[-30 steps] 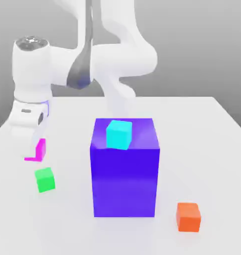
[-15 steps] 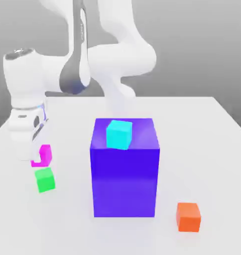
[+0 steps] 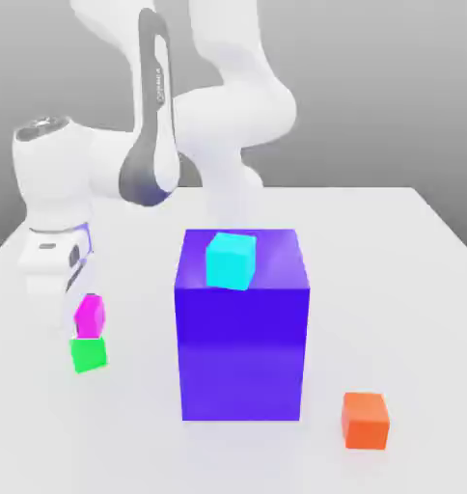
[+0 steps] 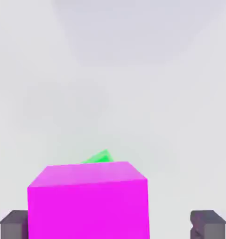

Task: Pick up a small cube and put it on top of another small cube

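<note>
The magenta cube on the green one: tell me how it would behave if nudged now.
The magenta cube looks tilted on the green cube, so it may well tip or slide off. Its flat faces suggest it won't roll far. One open gripper finger is right against it and the other stands clear, so nothing grips it.

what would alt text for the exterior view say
A small magenta cube sits tilted on a small green cube at the exterior view's left, under the white arm's gripper. A big blue block carries a cyan cube; an orange cube lies on the table.
</note>
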